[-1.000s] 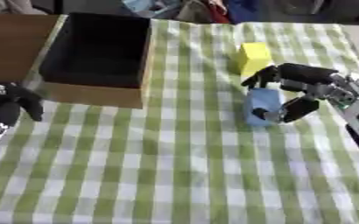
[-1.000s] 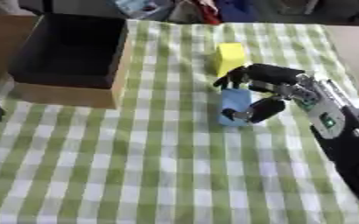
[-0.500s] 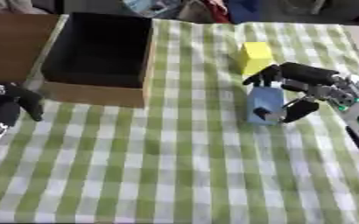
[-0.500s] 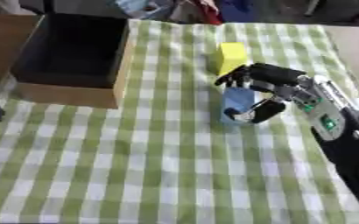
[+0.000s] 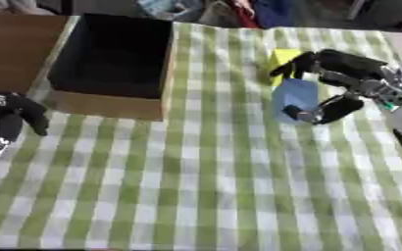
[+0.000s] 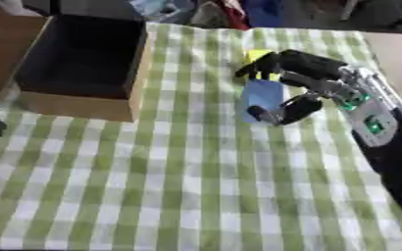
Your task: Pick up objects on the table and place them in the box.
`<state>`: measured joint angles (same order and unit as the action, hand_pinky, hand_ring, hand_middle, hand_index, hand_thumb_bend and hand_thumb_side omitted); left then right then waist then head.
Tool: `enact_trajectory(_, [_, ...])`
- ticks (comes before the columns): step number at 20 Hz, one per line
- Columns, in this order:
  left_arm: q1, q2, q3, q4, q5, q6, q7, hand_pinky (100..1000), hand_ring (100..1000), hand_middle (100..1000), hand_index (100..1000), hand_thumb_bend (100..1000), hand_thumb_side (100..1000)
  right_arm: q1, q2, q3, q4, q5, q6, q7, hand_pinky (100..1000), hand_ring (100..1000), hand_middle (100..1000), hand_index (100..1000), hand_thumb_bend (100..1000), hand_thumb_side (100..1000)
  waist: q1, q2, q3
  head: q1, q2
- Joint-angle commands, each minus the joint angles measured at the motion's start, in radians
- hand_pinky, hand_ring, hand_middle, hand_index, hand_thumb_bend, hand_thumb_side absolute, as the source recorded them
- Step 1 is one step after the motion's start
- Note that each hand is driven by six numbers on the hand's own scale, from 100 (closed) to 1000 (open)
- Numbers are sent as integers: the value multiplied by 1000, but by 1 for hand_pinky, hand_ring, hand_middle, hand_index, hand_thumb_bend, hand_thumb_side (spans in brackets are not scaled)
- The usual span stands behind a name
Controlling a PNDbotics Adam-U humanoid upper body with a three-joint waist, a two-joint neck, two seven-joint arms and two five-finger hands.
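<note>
Since a second ago, the blue block point(image 5: 293, 99) has tipped up in my right hand point(image 5: 346, 81), fingers and thumb curled round it, just before the yellow block point(image 5: 282, 57). My left hand point(image 5: 5, 121) rests half-curled near the box point(image 5: 110, 103), holding nothing.

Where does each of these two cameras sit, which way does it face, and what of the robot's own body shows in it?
Left eye view: in the head, looking down at the checked tablecloth; shows the left hand idle at the left edge and the right hand, fingers curled round the blue object.
Right eye view: beside it, same downward aim; shows the right hand and forearm, the left hand only as a dark sliver.
Both share the box, the yellow block and the blue object.
</note>
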<state>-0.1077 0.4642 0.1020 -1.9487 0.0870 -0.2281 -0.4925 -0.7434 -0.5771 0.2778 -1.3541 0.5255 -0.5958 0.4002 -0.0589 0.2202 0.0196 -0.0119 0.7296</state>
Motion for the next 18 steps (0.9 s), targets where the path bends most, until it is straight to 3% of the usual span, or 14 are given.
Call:
enact_trajectory(1, [-11,19,2,-15,11,3,-3,621,516,537,716,100,686,-33,-47,-11,-42,-30,2,8,660,437,601,890,166,103,0,-21,2,-2,3])
enact_trajectory(9, [-20,23,-16,-20,26,10,-22,621,516,536,716,100,688,-113,-43,-49,-25,-38,25,-14,662,441,603,893,225,100,-17,-30,31,-12,-8])
enact_trajectory(18, [-95,12,-49,-29,87,39,-55,619,514,533,711,100,669,-214,4,-102,70,25,29,-81,673,446,602,896,254,100,-48,-26,119,-58,-51])
